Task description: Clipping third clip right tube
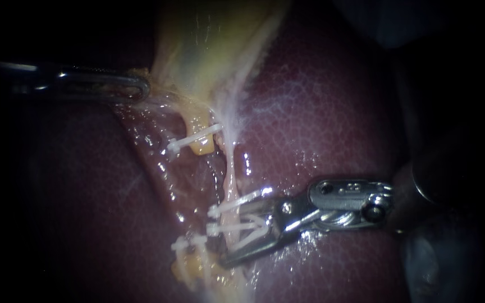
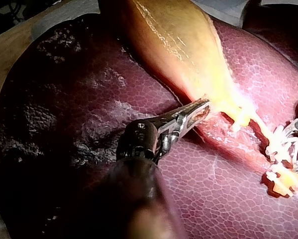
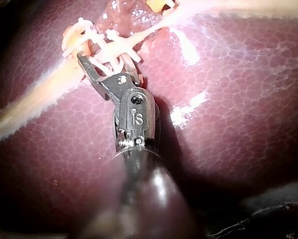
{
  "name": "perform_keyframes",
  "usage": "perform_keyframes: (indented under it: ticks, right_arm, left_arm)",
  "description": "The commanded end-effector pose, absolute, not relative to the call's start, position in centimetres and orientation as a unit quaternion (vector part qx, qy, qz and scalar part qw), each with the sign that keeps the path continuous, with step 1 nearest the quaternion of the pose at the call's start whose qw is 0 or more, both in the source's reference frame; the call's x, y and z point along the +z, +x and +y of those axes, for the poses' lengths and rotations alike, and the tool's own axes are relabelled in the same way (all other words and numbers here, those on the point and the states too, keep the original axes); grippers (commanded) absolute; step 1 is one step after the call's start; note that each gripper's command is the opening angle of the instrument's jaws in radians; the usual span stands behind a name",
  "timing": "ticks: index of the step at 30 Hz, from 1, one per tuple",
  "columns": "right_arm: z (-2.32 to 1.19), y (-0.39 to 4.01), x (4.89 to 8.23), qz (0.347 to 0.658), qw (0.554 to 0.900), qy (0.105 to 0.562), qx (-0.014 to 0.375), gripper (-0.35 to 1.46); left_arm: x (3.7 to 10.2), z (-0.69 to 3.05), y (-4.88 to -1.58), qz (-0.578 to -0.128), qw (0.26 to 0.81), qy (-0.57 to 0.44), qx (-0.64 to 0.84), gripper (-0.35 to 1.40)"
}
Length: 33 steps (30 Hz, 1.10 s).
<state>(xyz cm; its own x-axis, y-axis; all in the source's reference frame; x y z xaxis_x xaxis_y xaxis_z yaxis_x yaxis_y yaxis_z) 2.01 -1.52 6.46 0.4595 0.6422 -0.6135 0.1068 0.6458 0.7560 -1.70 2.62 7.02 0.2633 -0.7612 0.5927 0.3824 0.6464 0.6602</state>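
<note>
The right instrument [image 1: 236, 237] stood with its jaws partly apart, a white clip [image 1: 249, 238] held between them and straddling the right tube [image 1: 230, 174], just beside two clips [image 1: 234, 204] already set on that tube above the liver [image 1: 321, 112]. Well apart from it, the left instrument [image 1: 141, 87] had its jaws closed tight on the edge of the gallbladder [image 1: 209, 45].

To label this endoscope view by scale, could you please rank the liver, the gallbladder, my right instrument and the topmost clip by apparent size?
1. Liver, largest.
2. Gallbladder and right instrument: about alike; both run out of view, so unranked.
3. Topmost clip, smallest.
</note>
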Motion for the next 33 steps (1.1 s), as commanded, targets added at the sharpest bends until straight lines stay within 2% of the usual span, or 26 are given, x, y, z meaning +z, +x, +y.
perform_keyframes:
  ticks: [1,8,25,33]
  right_arm:
    - [-1.52,2.01,6.46,0.491,0.763,0.383,0.176,0.49]
    - [-1.44,2.05,6.45,0.509,0.749,0.382,0.186,0.49]
    - [-0.79,2.15,6.35,0.544,0.717,0.363,0.242,0.49]
    - [-0.69,2.14,6.27,0.559,0.702,0.363,0.252,0.49]
  left_arm:
    - [7.02,2.62,-1.7,-0.48,0.77,0.197,-0.371,-0.35]
    - [7.01,2.62,-1.7,-0.48,0.77,0.197,-0.371,-0.35]
    - [7.01,2.62,-1.7,-0.48,0.77,0.197,-0.371,-0.35]
    - [7.02,2.62,-1.71,-0.48,0.77,0.197,-0.372,-0.35]
